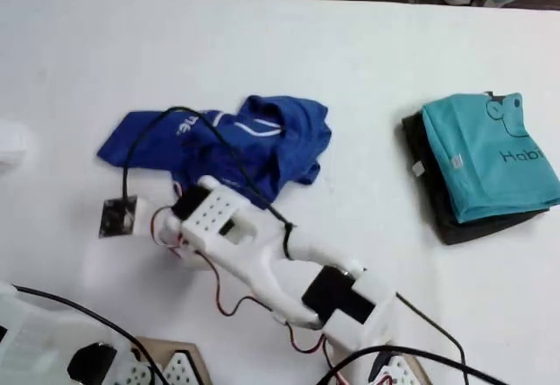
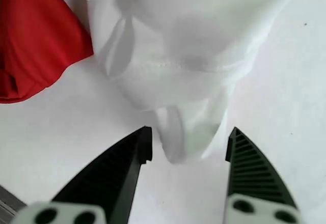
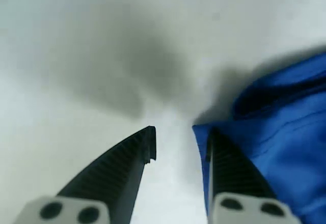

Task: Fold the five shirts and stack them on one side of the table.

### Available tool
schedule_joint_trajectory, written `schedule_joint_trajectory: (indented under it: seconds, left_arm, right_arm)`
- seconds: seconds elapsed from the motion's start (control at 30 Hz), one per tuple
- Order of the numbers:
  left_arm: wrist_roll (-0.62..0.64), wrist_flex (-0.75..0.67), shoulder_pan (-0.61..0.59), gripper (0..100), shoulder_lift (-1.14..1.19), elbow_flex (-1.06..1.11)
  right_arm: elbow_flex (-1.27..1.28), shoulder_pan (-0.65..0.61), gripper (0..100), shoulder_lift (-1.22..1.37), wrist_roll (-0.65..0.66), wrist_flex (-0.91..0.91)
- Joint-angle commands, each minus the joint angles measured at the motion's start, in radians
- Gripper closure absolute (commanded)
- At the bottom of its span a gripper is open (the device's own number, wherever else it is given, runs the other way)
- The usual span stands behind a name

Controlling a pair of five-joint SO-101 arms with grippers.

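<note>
Working the blue shirt [image 1: 236,140] falls to your right arm [image 1: 262,254], which stretches in from the near right of the desk [image 1: 350,61] with its wrist over the shirt's near edge.

- Blue shirt: crumpled, long axis left to right, bulk on the far side of the wrist.
- Right pincer [image 3: 181,137]: open, gripping nothing. The blue hem lies along the inner edge of one finger. One finger lies against or over the cloth, the other is over bare desk.
- Judgement: the cloth lies to one side of the gap only. Close here and you catch a thin edge at best; the bite wants to go deeper, toward the far side.
- Left pincer [image 2: 189,135]: wide open, holding nothing, with a fold of the white shirt [image 2: 193,40] just between its tips. The red shirt [image 2: 35,35] is beside the white one; I cannot tell whether they touch.
- Teal shirt [image 1: 490,153]: folded, lying on a folded black shirt [image 1: 437,201] at the right of the desk, well apart from the blue.
- Judgement: two stacked, three to fold.
</note>
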Motion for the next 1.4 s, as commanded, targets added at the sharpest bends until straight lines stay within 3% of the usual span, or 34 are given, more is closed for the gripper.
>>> schedule_joint_trajectory:
  seconds: [0.0,0.33,0.5,0.67,1.03,1.2,1.37]
  left_arm:
    - [-0.002,-0.008,-0.021,74,-0.002,-0.051]
    - [0.0,-0.005,-0.028,74,0.0,-0.094]
    - [0.0,-0.005,-0.028,74,0.0,-0.091]
    - [0.0,-0.005,-0.028,74,0.0,-0.09]
    - [0.002,-0.003,-0.018,74,0.003,-0.088]
    - [0.002,0.003,0.041,74,0.002,-0.038]
    - [0.005,0.003,0.106,74,0.0,0.008]
  right_arm:
    - [0.003,0.07,82.7,-0.01,0.011,-0.033]
    - [0.003,0.177,83.0,0.07,0.058,-0.033]
    - [0.002,0.203,99.0,0.07,0.052,-0.068]
    - [-0.025,0.255,97.7,0.041,0.052,-0.033]
    - [-0.077,0.318,97.7,-0.383,0.051,0.131]
    - [-0.074,0.321,97.7,-0.59,0.051,0.2]
    - [0.015,0.338,97.7,-0.641,0.051,0.209]
